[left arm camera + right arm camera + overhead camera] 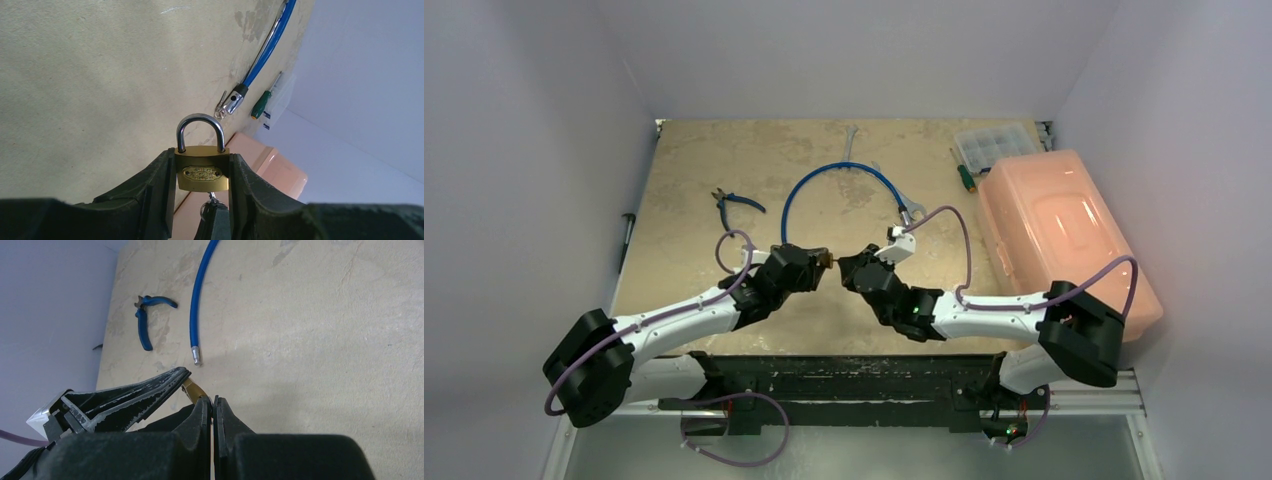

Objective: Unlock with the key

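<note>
Entry: brass padlock (pixel 202 172) held clear of the tabletop (pixel 724 170), the key (pixel 212 197) at its keyway, unlocking turn pending.

Detail: Top view, just toward 6 o'clock of centre. The left jaws are clamped on the padlock's two flat sides. In the left wrist view the shackle (pixel 200 117) is at 12 o'clock with both legs seated, so the lock reads as locked. The right jaws are pressed together on the key, a silvery stub at 6 o'clock of the brass body. How deep the key sits cannot be told. Recommended handling:
- Seat the key fully along the keyway axis.
- Roll the right wrist about that axis only, with no sideways push.
- Hold the left clamp rigid against the twist.
- The key's tiny shank probably slips easily, so turn slowly.
</note>
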Tool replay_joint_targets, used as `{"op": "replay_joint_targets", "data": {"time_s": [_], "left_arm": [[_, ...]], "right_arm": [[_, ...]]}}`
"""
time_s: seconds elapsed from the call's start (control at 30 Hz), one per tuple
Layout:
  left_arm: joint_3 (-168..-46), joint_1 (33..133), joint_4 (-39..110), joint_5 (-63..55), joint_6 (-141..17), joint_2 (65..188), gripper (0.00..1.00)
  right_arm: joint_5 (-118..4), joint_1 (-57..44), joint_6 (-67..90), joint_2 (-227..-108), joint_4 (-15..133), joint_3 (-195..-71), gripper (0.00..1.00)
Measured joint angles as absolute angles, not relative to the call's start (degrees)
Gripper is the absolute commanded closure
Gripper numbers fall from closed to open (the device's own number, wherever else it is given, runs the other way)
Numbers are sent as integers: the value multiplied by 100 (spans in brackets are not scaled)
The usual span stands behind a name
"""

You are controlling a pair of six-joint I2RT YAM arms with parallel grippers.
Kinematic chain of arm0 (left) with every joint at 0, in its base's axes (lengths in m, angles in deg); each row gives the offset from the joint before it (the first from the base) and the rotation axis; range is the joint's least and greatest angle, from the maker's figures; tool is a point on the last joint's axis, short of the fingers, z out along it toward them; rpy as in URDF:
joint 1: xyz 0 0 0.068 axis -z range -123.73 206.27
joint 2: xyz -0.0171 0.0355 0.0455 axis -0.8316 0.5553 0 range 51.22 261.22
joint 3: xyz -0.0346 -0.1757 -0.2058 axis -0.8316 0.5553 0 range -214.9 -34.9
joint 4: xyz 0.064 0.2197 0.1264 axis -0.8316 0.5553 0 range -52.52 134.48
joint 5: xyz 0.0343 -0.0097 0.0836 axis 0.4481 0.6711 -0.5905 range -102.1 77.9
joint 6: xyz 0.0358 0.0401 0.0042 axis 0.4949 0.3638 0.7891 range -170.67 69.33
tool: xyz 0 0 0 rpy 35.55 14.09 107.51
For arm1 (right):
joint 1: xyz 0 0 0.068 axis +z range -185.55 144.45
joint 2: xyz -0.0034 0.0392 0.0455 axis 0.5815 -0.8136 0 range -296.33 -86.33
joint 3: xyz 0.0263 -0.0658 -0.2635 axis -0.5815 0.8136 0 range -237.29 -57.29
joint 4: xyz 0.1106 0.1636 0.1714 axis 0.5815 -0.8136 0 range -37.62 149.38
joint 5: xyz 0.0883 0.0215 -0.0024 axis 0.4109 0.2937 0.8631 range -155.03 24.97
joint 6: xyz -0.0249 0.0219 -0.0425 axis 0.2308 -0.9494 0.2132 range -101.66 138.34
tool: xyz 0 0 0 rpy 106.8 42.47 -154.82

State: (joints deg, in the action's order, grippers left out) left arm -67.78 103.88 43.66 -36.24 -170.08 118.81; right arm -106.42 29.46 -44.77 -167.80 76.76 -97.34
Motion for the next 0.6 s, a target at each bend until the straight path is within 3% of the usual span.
{"op": "replay_joint_targets", "data": {"time_s": [0.6], "left_arm": [[-6518, 10360, 3527, -3101, -17008, 12047, 100]], "right_arm": [[-11566, 3335, -4726, -17097, 8221, -9525, 100]]}}
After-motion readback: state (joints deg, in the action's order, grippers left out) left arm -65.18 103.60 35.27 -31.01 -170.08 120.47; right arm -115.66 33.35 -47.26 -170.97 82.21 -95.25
